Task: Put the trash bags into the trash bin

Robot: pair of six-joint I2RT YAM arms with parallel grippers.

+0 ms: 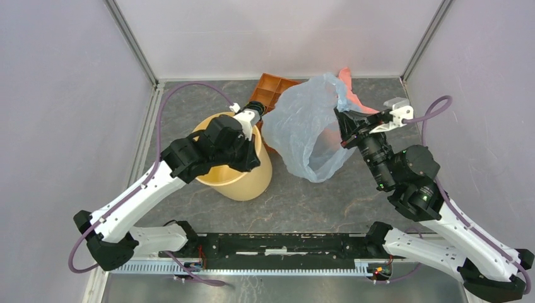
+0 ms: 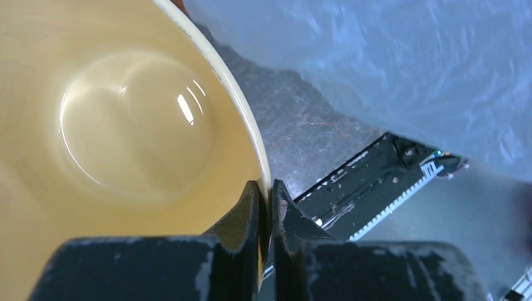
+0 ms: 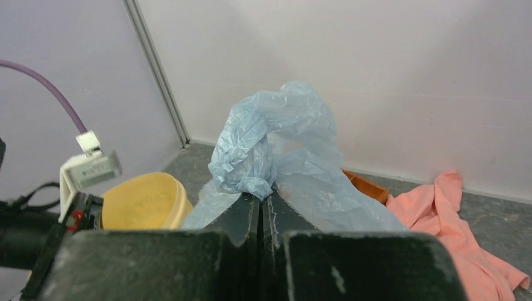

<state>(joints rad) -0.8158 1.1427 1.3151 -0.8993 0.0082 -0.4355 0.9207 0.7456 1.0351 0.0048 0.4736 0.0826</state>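
Tan-yellow plastic trash bin (image 1: 243,180) is one of the biggest things we see, tilted on the table (image 1: 315,202), left of centre. Just right of it hangs the trash bag (image 1: 303,126), pale blue, crinkly, still outside the bin. Behind the bag: orange tray (image 1: 271,88) & pink cloth (image 3: 452,219). Left gripper (image 2: 266,193) is pinched on the bin's rim. Right gripper (image 3: 262,199) is clamped on the bag's bunched top, holding it up.

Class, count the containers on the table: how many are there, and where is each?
2. The trash bin is left of centre; the orange tray lies behind it, partly covered by the trash bag, which may hide more.
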